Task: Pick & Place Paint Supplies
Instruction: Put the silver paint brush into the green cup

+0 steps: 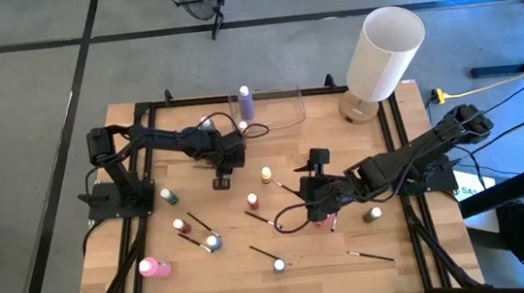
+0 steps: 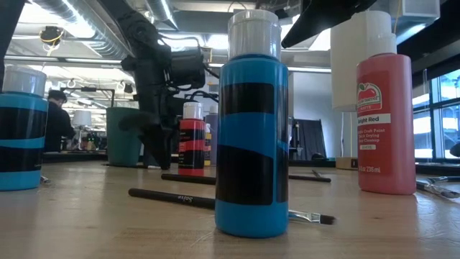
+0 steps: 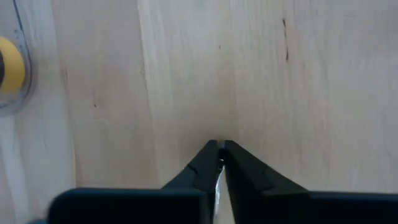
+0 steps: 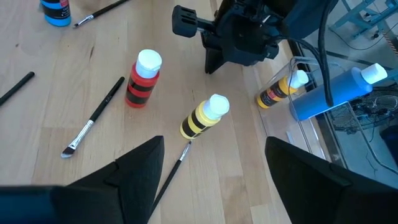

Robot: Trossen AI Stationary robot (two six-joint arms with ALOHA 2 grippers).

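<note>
Small paint bottles stand scattered on the wooden table: a yellow one (image 1: 266,175) (image 4: 202,118), a red one (image 1: 252,202) (image 4: 143,78), a blue one (image 2: 251,137) at the near edge, a pink one (image 1: 153,267) and green ones (image 1: 168,195). Thin dark paintbrushes (image 4: 93,121) lie between them. My left gripper (image 1: 224,177) (image 3: 221,146) points down at bare wood left of the yellow bottle, shut, with a thin silvery piece visible between its fingers. My right gripper (image 1: 307,183) (image 4: 214,180) hovers open above the table, right of the yellow bottle, over a brush handle (image 4: 168,180). My left gripper's shut fingertips (image 3: 211,152) stand at the bare tabletop, pointing down. I cannot tell whether they touch the wood.
A clear plastic container (image 1: 283,110) at the far middle holds a lilac-blue bottle (image 1: 245,99) and a yellow bottle (image 4: 280,90). A large white cylinder (image 1: 384,51) stands at the far right. A dark cable (image 1: 290,224) loops below my right arm.
</note>
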